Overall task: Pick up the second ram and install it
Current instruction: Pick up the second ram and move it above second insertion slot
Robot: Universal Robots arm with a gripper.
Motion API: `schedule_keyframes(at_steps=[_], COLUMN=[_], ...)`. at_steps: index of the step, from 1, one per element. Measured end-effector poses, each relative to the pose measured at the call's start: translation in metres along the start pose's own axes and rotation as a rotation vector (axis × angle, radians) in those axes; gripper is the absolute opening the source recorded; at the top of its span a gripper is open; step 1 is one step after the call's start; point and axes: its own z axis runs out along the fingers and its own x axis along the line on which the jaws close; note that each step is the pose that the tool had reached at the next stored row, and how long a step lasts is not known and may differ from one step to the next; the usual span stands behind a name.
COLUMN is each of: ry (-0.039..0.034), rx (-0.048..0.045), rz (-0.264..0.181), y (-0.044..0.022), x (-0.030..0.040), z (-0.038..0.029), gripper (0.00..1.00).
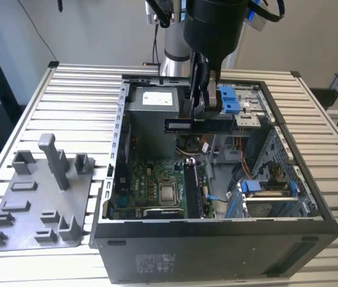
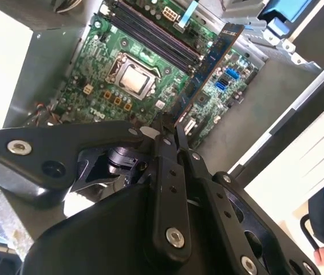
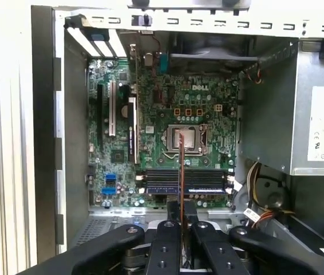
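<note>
We see a flat dark blue-black memory stick [image 1: 217, 125] with a pale label [image 1: 178, 124], a green circuit motherboard [image 3: 150, 114] striped by black slots, bright blue plastic drive latches [image 1: 229, 98], a plain grey plastic tray [image 1: 31, 197], and a silver ribbed table [image 1: 79, 95].

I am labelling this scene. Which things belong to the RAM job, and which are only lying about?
Job: gripper, ram, memory slots, motherboard.
Lying about: grey tray, power supply, blue bracket.
</note>
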Motion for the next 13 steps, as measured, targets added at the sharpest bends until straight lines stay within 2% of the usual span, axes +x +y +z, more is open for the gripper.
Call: schedule_keyframes(at_steps=[9, 13], ry=[0.0000, 0.0000], rx=[0.0003, 0.0004], rz=[0.006, 0.008], y=[-0.0109, -0.0129], x=[-0.0127, -0.0213], z=[0.0047, 0.0063], gripper=[0.14, 0.14])
